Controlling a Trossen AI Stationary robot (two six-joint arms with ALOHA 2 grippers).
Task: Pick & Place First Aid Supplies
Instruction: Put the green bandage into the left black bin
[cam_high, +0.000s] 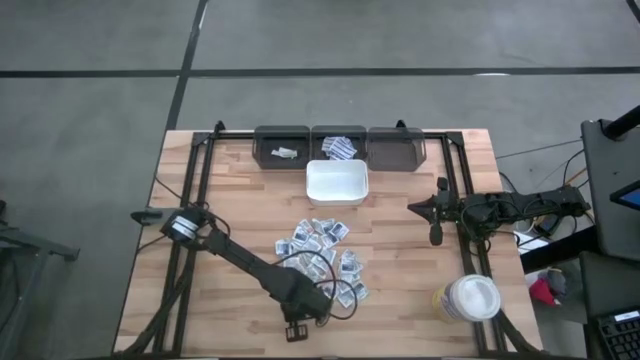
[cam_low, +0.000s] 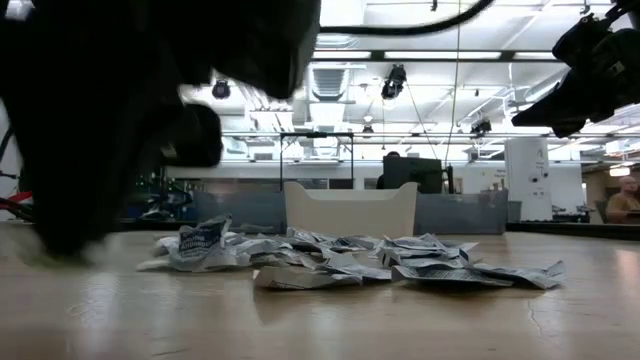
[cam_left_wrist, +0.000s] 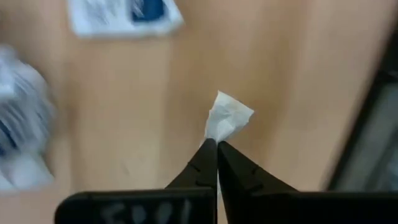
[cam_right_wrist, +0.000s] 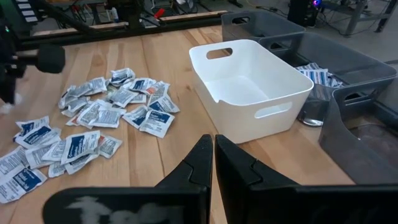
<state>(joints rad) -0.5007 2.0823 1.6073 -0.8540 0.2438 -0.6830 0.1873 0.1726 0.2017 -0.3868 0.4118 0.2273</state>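
Observation:
The first aid supplies lie as a loose heap of small white, blue-printed sachets on the wooden table; they also show as the heap in the right wrist view and the heap in the low view. At the heap's near left side, my left gripper points steeply down, shut on one small white sachet. In the high view the left gripper is hidden under its own wrist. My right gripper waits shut and bare at the table's right side. My left gripper pinches one edge of the white sachet between its two fingertips, coming from above and pointing steeply down. The rest of the sachet sticks out crumpled beyond the tips. Whether it is clear of the table does not show.
A white bin stands just beyond the heap. Behind it, three dark bins line the far edge; the left and middle ones hold a few sachets. A white round lidded tub sits at the near right. A black frame rail runs along each side.

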